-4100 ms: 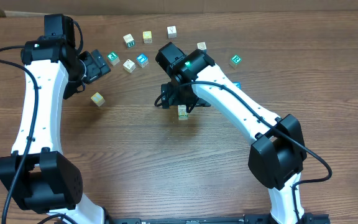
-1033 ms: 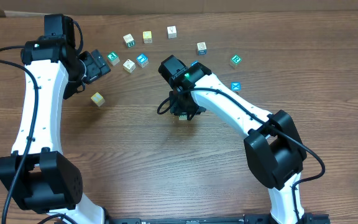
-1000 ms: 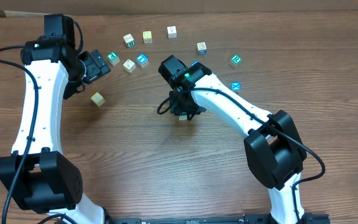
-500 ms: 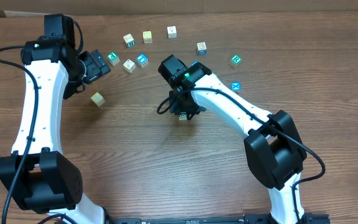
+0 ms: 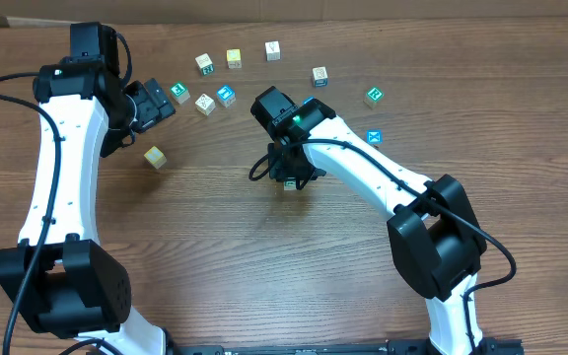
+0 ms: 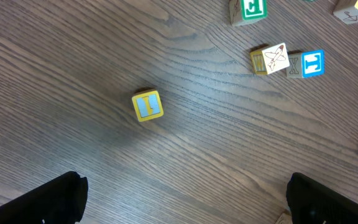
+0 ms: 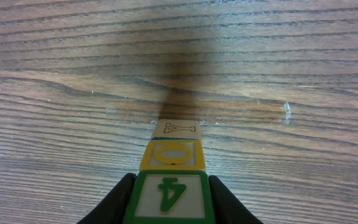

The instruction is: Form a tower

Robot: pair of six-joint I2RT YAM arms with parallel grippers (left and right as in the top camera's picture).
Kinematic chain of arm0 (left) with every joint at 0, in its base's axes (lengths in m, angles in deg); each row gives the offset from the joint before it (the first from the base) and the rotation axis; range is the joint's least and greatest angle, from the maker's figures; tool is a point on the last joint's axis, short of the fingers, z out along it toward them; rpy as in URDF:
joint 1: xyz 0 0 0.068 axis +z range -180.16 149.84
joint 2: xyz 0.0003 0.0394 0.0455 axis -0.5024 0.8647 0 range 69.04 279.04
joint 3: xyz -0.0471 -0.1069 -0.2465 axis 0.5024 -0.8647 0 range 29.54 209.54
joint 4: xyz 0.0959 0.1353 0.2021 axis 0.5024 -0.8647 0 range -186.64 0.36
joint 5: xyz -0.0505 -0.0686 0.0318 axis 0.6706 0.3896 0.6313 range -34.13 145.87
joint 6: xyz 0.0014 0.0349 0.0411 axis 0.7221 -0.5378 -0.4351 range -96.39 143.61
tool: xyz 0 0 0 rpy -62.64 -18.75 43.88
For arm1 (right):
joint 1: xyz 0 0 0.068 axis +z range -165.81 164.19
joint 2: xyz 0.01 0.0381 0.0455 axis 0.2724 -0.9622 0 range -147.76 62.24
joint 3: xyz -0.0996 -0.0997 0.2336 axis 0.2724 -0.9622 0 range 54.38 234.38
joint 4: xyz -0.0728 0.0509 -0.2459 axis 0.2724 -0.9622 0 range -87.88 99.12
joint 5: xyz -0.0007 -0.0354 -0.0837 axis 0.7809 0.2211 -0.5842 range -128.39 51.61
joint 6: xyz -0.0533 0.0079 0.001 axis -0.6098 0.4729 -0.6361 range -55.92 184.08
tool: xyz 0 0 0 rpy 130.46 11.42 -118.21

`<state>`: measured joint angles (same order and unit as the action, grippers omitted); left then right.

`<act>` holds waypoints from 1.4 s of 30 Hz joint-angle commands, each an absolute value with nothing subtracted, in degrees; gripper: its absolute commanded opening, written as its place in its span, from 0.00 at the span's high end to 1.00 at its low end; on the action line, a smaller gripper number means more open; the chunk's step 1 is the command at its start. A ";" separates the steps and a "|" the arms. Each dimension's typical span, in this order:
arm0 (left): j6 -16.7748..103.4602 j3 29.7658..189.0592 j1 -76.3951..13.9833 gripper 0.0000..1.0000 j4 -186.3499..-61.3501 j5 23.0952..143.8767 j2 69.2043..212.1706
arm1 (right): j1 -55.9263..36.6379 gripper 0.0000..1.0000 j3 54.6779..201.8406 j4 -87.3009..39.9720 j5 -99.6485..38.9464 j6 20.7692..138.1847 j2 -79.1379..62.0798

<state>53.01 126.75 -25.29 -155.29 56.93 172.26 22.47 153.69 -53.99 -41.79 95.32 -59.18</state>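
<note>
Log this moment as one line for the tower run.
right gripper: shut on tower, mid-table | left gripper: open, empty, near yellow-edged cube | other loose cubes: scattered along far side

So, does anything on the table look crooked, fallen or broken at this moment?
Nothing stands out. In the right wrist view the tower stands straight: the green 4 cube, held by the right gripper, sits squarely on the yellow O cube. The loose cubes lie at mixed angles, and none is visibly damaged.
</note>
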 commanded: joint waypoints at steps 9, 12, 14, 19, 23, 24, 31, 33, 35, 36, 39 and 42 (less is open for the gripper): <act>51.90 126.77 -25.69 0.00 -155.42 56.54 172.94 | 22.80 0.69 155.39 -53.95 -42.38 95.13 -58.64; 51.90 126.77 -25.69 0.00 -155.42 56.54 172.94 | 22.80 0.68 155.39 -53.95 -42.38 95.10 -58.64; 51.90 126.77 -25.69 0.00 -155.42 56.54 172.94 | 22.80 0.65 155.39 -53.95 -42.38 95.08 -58.64; 51.90 126.77 -25.69 0.00 -155.42 56.54 172.94 | 22.80 0.62 155.39 -53.99 -42.16 93.62 -58.64; 51.90 126.77 -25.69 0.01 -155.42 56.54 172.94 | 22.80 0.61 155.39 -54.38 -42.19 93.53 -58.64; 51.90 126.77 -25.69 0.00 -155.42 56.54 172.94 | 22.80 0.59 155.39 -54.41 -42.16 92.74 -58.64; 51.90 126.77 -25.69 0.00 -155.42 56.54 172.94 | 22.80 0.36 155.39 -54.34 -42.16 91.26 -58.64; 51.90 126.77 -25.69 0.00 -155.42 56.54 172.94 | 22.80 0.11 155.39 -53.99 -42.16 91.26 -58.64; 51.90 126.77 -25.69 0.00 -155.42 56.54 172.94 | 22.80 0.00 155.59 -53.71 -42.16 91.24 -58.64; 51.90 126.77 -25.69 0.00 -155.40 56.56 172.94 | 22.76 0.00 156.07 -53.90 -42.16 91.24 -58.64; 51.90 126.77 -25.69 0.00 -155.42 56.54 172.94 | 22.65 0.00 158.78 -54.93 -42.19 91.15 -58.64; 51.90 126.77 -25.69 0.00 -155.42 56.54 172.94 | 22.45 0.00 163.90 -57.40 -42.19 89.51 -58.64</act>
<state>53.01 126.75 -25.29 -155.29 56.93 172.26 22.47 157.84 -56.50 -41.79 91.02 -59.18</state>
